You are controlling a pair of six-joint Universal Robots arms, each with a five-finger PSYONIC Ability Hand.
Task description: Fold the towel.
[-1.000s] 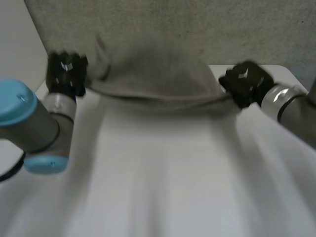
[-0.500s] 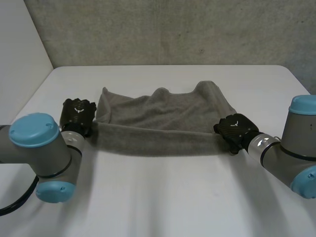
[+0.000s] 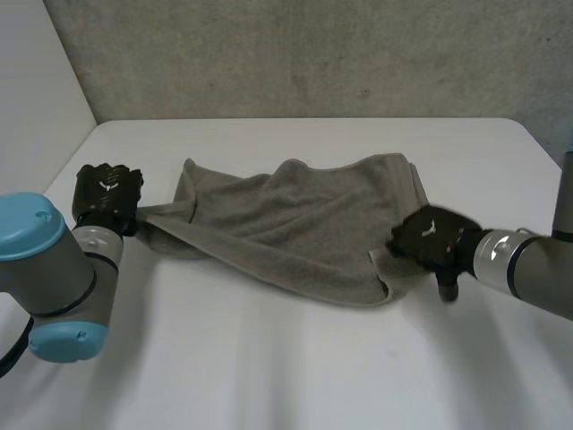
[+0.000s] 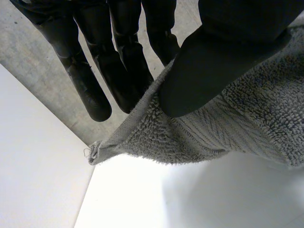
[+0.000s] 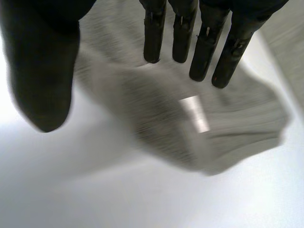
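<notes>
A grey towel (image 3: pixel 295 224) lies crumpled across the middle of the white table (image 3: pixel 269 367), running from far left to near right. My left hand (image 3: pixel 106 193) sits at the towel's left corner and pulls it taut. In the left wrist view its thumb (image 4: pixel 213 61) pinches the towel's edge (image 4: pixel 228 123) against the fingers. My right hand (image 3: pixel 428 240) hovers just beside the towel's near right corner. In the right wrist view its fingers (image 5: pixel 204 42) are straight and spread from the thumb, with the towel's corner (image 5: pixel 152 109) and a white label (image 5: pixel 194 114) lying loose below them.
A grey concrete wall (image 3: pixel 313 54) rises behind the table's far edge, and a white wall (image 3: pixel 36 81) stands at the left. Bare tabletop stretches in front of the towel and along the right side.
The towel has come down from hanging between both hands onto the table. My right hand opened and let go of its corner; my left hand shifted left, still pinching its corner.
</notes>
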